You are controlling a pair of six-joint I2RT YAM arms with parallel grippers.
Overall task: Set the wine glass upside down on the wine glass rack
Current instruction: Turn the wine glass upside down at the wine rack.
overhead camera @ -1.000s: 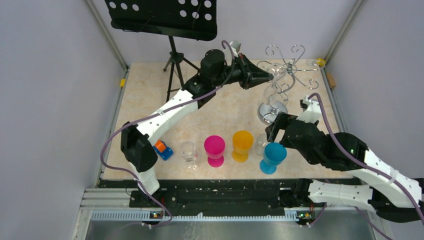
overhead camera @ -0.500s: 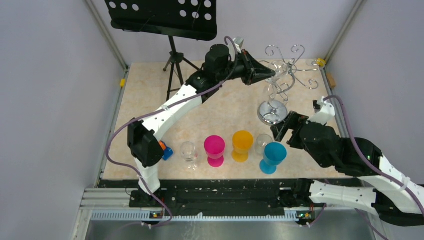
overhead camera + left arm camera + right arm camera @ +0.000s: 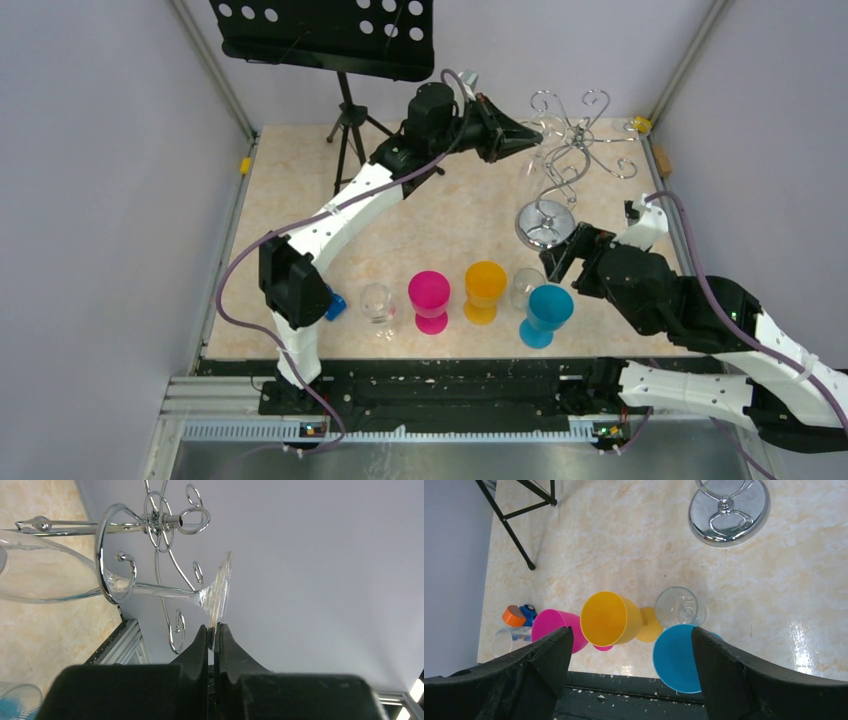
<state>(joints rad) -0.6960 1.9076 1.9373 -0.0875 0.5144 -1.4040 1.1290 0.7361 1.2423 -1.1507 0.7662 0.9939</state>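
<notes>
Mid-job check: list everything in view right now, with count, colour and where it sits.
wine glass rack: 1, chrome, far right of table
wine glass: 1, clear, held upside down at the rack's hooks
goblets: 3, pink, orange, blue, near-edge row
loose clear glasses: 2, left of pink, between orange and blue
small object: 1, blue and orange, near left
music stand: 1, black, far left
table: 1, beige marble
left gripper: shut on the glass's foot
right gripper: open, above the goblets
</notes>
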